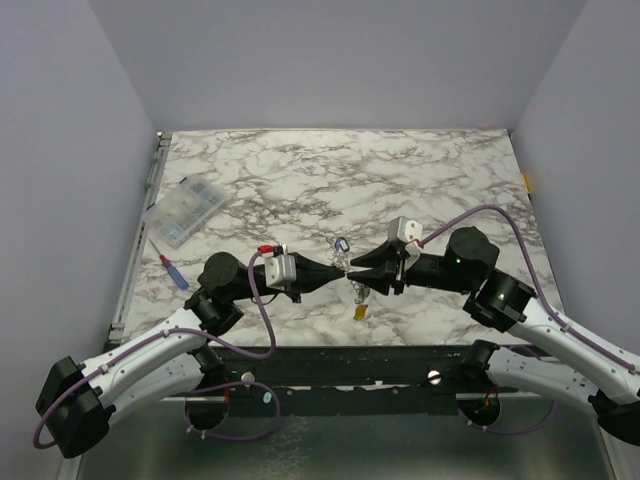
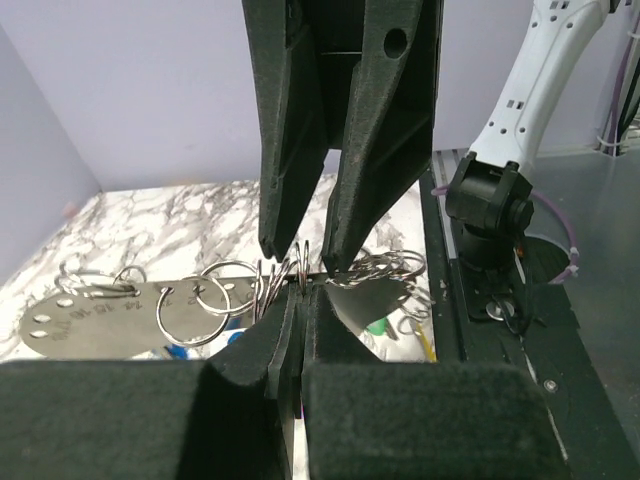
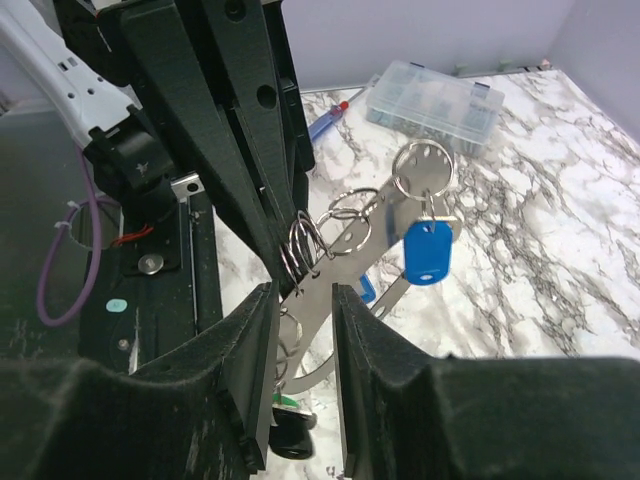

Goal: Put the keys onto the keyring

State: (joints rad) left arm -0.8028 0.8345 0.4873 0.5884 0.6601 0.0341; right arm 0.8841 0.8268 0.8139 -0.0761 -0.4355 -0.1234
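Note:
My left gripper is shut on the thin wire of a keyring in a bunch of silvery rings, held above the marble table. A flat metal tag with holes hangs from the bunch, along with a blue-headed key. My right gripper faces the left one tip to tip and is open. The metal tag and the rings sit just past its tips. Below the bunch hangs a dark-headed key. A yellow-headed key hangs from the bunch under both grippers.
A clear compartment box sits at the table's left edge, with a red and blue screwdriver near it. The black front rail runs just in front of the grippers. Purple cables loop off both arms.

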